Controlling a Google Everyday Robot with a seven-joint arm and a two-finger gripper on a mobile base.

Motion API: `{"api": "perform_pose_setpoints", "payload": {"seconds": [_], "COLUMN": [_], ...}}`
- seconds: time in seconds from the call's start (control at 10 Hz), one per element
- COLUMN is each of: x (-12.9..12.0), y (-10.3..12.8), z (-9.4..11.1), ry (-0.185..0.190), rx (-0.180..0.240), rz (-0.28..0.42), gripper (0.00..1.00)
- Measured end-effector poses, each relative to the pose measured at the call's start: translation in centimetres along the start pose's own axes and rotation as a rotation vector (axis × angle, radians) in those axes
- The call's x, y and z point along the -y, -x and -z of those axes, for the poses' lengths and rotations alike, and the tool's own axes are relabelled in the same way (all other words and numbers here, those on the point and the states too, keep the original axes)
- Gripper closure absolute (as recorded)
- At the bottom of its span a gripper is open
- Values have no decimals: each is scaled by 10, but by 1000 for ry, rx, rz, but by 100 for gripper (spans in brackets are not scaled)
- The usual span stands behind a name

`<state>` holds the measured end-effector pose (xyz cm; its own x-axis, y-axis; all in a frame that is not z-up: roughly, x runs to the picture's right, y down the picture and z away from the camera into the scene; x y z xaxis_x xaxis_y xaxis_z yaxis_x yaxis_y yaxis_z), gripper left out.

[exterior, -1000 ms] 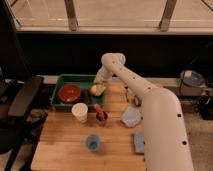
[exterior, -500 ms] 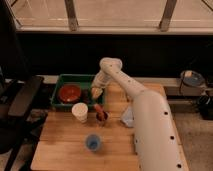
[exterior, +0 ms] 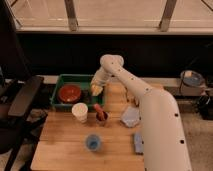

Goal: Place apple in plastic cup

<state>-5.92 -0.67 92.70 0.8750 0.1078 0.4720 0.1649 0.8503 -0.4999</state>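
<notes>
A white arm [exterior: 150, 105] rises from the lower right of the frame, bends at centre and drops its gripper [exterior: 96, 86] onto the apple [exterior: 95, 91], just left of centre. The yellowish fruit sits at the right edge of a green tray [exterior: 75, 77], beside a red bowl [exterior: 69, 93]. Whether the gripper has closed on the apple or only rests over it cannot be told.

The descent from above looks chosen to clear the tray's wall and keep the wrist away from the bowl.

The blue cup [exterior: 92, 142] stands well apart from the apple, low in the frame on the wooden tabletop [exterior: 60, 145]. A white cup [exterior: 80, 111] and a dark cup [exterior: 101, 116] holding an orange thing stand between the two, so a carry toward the bottom of the frame would likely need to pass above them.

The apple is round and shows no long axis, and its stem end cannot be made out, so its heading should matter little for the drop. The blue cup stands upright with its mouth facing up, ready to take the fruit from above.
</notes>
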Motion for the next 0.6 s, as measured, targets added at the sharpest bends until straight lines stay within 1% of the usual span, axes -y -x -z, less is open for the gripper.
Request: {"api": "perform_pose_setpoints", "payload": {"seconds": [0.2, 0.3, 0.4, 0.6], "x": [5, 5, -3, -23], "y": [4, 5, 4, -1], "z": [40, 56, 88, 118], "ry": [-47, -57, -67, -69], "rx": [6, 13, 19, 9], "rz": [6, 5, 8, 8], "gripper": [100, 100, 100, 100]}}
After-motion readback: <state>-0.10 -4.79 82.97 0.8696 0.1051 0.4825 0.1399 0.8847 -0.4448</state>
